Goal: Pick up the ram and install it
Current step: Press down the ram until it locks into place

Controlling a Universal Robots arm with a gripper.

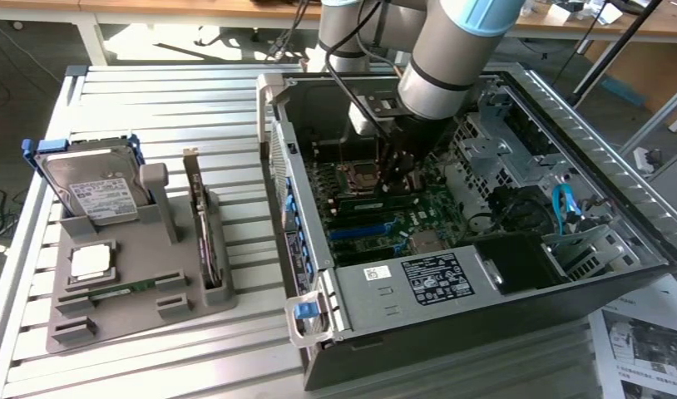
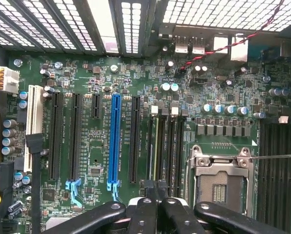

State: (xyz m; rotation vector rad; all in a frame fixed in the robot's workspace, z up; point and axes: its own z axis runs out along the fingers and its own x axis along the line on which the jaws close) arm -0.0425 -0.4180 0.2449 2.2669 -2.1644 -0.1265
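Note:
My gripper point(image 1: 397, 176) is down inside the open computer case point(image 1: 605, 133), over the motherboard point(image 2: 87, 78) beside the processor socket point(image 2: 218, 183). Its black fingers point(image 2: 144, 204) are pressed together, shut, with nothing visible between them. Directly under the tips run the memory slots point(image 2: 172, 146). In one of them stands a thin green ram stick point(image 2: 157, 146), seen edge-on, and it appears as a green strip point(image 1: 374, 202) in the exterior view. I cannot tell whether the fingertips touch it. Another green ram stick point(image 1: 122, 291) lies in the grey parts holder point(image 1: 195, 312) outside the case.
The holder on the exterior view's left also carries a hard drive point(image 1: 95, 191), a square silver processor point(image 1: 91, 262) and an upright expansion card point(image 1: 209, 241). Drive cages point(image 1: 494, 150) and cables point(image 1: 560, 208) crowd the case around the arm. A blue expansion slot point(image 2: 115, 141) lies beside the memory slots.

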